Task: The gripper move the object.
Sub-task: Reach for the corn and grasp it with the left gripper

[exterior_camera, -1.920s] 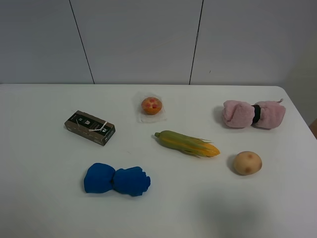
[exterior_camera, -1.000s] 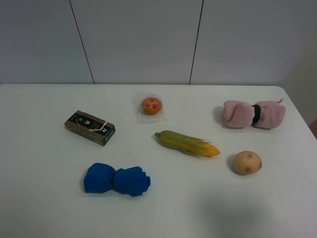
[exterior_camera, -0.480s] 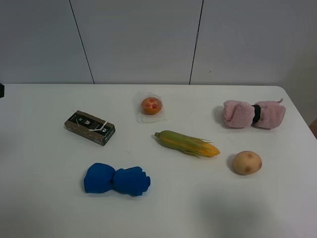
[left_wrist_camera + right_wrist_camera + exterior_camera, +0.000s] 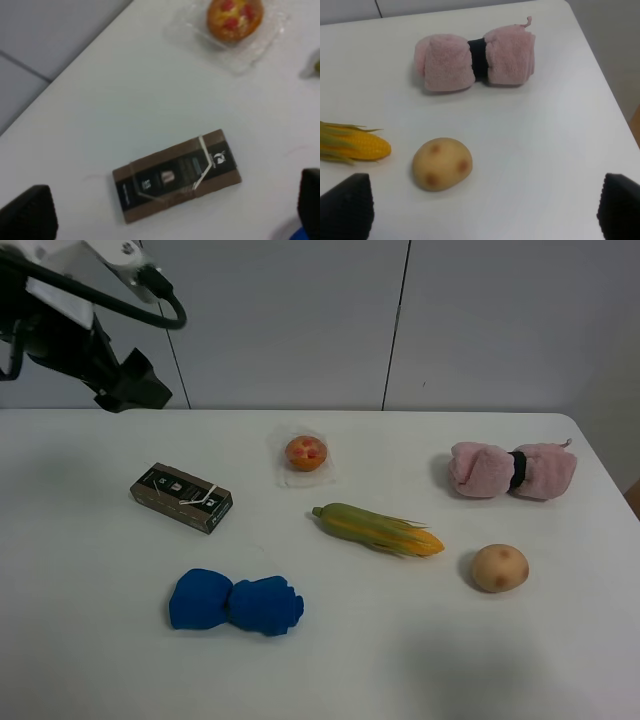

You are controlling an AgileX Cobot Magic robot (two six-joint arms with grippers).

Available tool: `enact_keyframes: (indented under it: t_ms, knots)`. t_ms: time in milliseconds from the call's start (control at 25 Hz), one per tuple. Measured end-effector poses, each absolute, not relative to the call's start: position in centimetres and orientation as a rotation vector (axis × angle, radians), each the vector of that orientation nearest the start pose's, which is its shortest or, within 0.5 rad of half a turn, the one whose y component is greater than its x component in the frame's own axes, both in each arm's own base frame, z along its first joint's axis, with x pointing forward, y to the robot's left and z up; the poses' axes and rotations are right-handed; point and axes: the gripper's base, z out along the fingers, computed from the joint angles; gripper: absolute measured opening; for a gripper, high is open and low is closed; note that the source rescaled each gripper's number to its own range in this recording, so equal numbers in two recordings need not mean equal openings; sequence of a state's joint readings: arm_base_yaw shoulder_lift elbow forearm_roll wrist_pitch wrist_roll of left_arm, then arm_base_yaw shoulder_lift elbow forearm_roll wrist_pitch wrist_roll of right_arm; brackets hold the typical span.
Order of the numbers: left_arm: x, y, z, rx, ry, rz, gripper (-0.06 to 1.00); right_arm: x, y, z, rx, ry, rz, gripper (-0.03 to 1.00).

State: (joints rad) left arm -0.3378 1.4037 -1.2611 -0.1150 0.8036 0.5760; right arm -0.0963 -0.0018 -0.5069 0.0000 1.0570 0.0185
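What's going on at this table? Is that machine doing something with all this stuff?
A two-armed robot is moving its left arm, while the toy corn cob lies untouched near the middle of the white table. The left gripper hangs open and empty above the far left side, its camera looking down on a brown box. The right gripper is also open and empty, facing the potato and pink towel roll.

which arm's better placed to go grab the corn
Probably the right. The corn lies right of centre in the high view, and its yellow end shows near the open right gripper in that wrist view. The left gripper hangs high at the far left, beyond the brown box.
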Motion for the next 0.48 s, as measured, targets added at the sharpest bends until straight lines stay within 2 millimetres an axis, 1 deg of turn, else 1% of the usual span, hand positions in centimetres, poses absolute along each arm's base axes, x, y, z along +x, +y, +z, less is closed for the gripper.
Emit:
enact_keyframes:
  t_ms: [120,240,320,480]
  knots:
    - [28.6,-13.7,32.9,1.333,2.080,-0.042,0.88,-0.6,0.1,27.9,0.117,2.029,-0.049,1.00]
    - [28.3,-16.2,31.6,1.598,1.925,-0.052,0.84,-0.6,0.1,27.9,0.117,2.029,-0.049,1.00]
    - [28.0,-17.7,30.7,1.692,1.869,-0.076,0.83,-0.6,0.1,27.9,0.117,2.029,-0.049,1.00]
    - [28.1,-19.9,28.8,1.748,1.869,-0.170,0.83,-0.6,0.1,27.9,0.117,2.029,-0.049,1.00]
